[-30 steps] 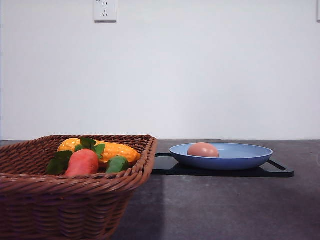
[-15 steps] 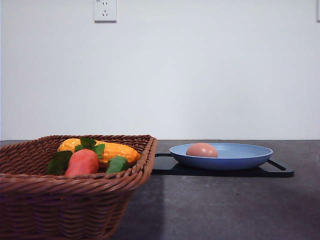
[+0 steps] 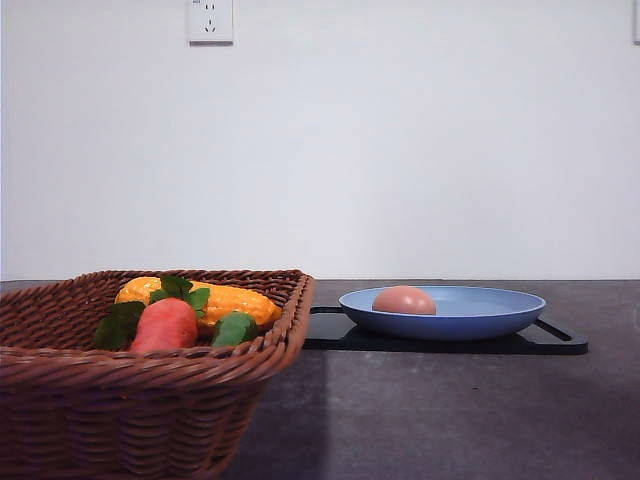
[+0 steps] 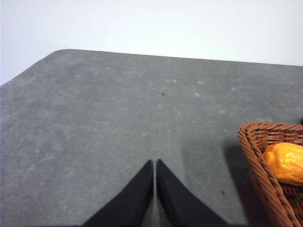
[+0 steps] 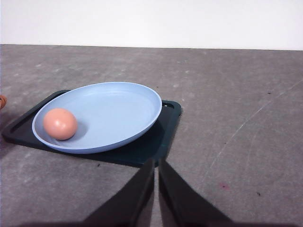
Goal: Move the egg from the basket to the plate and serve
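The reddish-brown egg [image 3: 404, 300] [image 5: 60, 124] lies in the blue plate [image 3: 480, 310] [image 5: 118, 111], toward its left side in the front view. The plate rests on a flat black tray [image 3: 450, 343] [image 5: 151, 146]. The dark woven basket [image 3: 150, 400] [image 4: 265, 175] fills the front left of the table. My right gripper [image 5: 156, 163] is shut and empty, hovering over the table a short way in front of the tray. Over bare table to the left of the basket, my left gripper [image 4: 155, 163] is shut with nothing in it.
Inside the basket lie an orange-red carrot toy [image 3: 165, 323] with green leaves and a yellow corn toy [image 3: 225, 300] [image 4: 284, 163]. A white wall with a socket [image 3: 210, 20] stands behind the grey table [image 3: 450, 420].
The egg has shifted slightly left in the plate and now lies still. Nothing else has moved.
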Controlling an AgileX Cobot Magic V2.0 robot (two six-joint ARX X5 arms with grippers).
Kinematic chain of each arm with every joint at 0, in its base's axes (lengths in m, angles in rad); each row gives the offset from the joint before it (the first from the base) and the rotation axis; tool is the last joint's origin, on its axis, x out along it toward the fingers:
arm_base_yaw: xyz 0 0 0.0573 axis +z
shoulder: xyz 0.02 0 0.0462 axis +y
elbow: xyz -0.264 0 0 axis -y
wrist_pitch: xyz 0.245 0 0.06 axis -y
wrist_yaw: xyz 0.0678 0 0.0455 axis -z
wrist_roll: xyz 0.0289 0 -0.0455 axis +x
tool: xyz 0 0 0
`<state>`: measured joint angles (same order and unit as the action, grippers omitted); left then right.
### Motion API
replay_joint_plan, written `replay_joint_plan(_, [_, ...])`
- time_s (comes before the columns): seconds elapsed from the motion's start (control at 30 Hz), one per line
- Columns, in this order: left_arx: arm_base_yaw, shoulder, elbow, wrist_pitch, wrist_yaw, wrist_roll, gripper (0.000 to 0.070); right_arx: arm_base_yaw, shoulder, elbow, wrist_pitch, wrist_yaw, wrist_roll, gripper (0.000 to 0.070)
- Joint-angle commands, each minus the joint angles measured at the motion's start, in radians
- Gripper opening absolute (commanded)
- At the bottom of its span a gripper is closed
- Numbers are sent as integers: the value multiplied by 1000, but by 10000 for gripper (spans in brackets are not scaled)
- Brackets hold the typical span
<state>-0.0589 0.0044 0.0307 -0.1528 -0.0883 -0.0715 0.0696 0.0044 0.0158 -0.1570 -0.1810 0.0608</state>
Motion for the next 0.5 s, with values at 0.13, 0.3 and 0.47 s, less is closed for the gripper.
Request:
replay_joint_plan(0.13, [2, -1, -28, 13, 2, -8, 0, -1, -1, -6, -1, 1, 17, 0])
replay_joint_plan(0.3, [2, -1, -28, 13, 2, -8, 0, -1, -1, -6, -1, 1, 17, 0])
replay_joint_plan(0.47, [2, -1, -28, 13, 2, -8, 0, -1, -1, -6, -1, 1, 17, 0])
